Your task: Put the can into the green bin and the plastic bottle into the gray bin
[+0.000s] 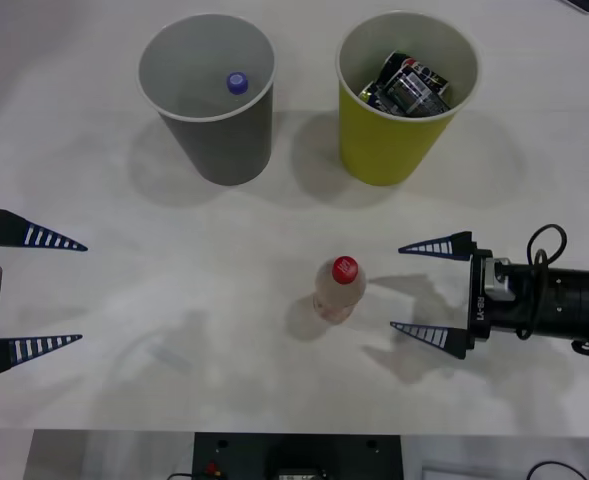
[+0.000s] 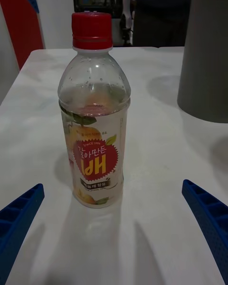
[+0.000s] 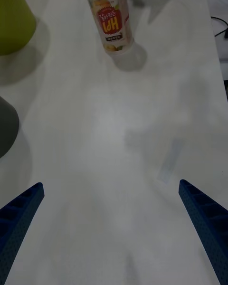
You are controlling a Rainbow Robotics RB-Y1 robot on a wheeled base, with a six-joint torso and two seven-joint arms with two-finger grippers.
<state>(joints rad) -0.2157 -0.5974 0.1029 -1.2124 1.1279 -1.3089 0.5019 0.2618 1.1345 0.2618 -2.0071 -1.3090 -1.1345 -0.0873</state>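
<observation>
A pale white table point(image 1: 224, 300) carries everything. The right gripper point(image 1: 434, 295), fingers spread wide, points at the upright plastic bottle point(image 1: 338, 288) standing just ahead of its tips, untouched. The left gripper point(image 1: 44, 292) waits open, well apart.

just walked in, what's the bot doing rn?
Sorting trash. The right gripper is open, beside the upright plastic bottle on the table, not touching it. Cans already lie in the green bin; the gray bin holds a blue-capped bottle. The left gripper waits open at the table's left.
</observation>
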